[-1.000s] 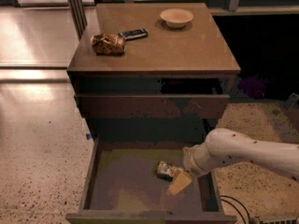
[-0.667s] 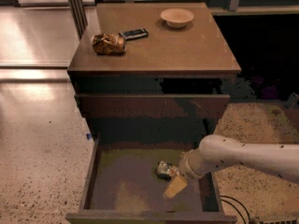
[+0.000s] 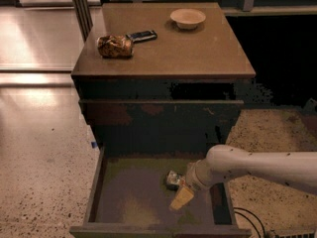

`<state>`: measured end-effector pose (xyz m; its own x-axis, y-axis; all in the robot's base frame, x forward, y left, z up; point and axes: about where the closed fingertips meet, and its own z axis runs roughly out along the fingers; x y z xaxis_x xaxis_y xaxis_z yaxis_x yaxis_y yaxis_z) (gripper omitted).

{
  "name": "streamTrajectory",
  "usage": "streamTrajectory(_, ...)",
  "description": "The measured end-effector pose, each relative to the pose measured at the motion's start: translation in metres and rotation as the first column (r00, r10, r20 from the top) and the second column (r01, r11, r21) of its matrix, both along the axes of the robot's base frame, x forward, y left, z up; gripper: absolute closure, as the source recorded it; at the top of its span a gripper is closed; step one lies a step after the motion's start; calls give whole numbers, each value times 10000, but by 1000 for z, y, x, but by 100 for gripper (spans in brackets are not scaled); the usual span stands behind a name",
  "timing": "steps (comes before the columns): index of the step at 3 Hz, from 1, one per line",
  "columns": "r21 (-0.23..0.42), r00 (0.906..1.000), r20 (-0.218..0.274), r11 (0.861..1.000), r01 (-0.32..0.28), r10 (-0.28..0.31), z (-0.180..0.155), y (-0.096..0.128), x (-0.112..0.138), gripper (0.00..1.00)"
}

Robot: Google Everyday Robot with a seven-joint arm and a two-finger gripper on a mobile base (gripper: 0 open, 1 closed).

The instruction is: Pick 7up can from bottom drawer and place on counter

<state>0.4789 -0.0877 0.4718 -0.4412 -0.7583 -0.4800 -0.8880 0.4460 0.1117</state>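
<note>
The 7up can (image 3: 173, 179), small and pale silvery-green, lies on its side on the floor of the open bottom drawer (image 3: 124, 202), near the middle right. My gripper (image 3: 180, 195) reaches down into the drawer from the right on a white arm, right beside the can's near-right side; one yellowish finger (image 3: 182, 198) shows in front of the can. The arm's wrist hides part of the can. The counter (image 3: 188, 48) is the brown top of the cabinet above.
On the counter lie a brown-gold shiny packet (image 3: 115, 46) and a black phone-like slab (image 3: 142, 35) at the left, and a pale bowl (image 3: 187, 18) at the back. A narrower drawer front (image 3: 161, 114) sticks out above the bottom drawer. Speckled floor on both sides.
My arm and gripper have shifted left and slightly down within the drawer, closer against the can. The can has stayed in place.
</note>
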Motion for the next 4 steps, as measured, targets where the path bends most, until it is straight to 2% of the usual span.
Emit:
streamTrajectory(1, 96, 9999, -158, 9999, 49, -47, -27, 11, 10, 0)
streamTrajectory(2, -258, 9984, -286, 9985, 477, -484, -76, 17, 43, 0)
streamTrajectory(3, -597, 9960, -314, 9948, 822, -842, -86, 7, 54, 0)
streamTrajectory(4, -656, 9954, -334, 9940, 870, -893, -87, 4, 54, 0)
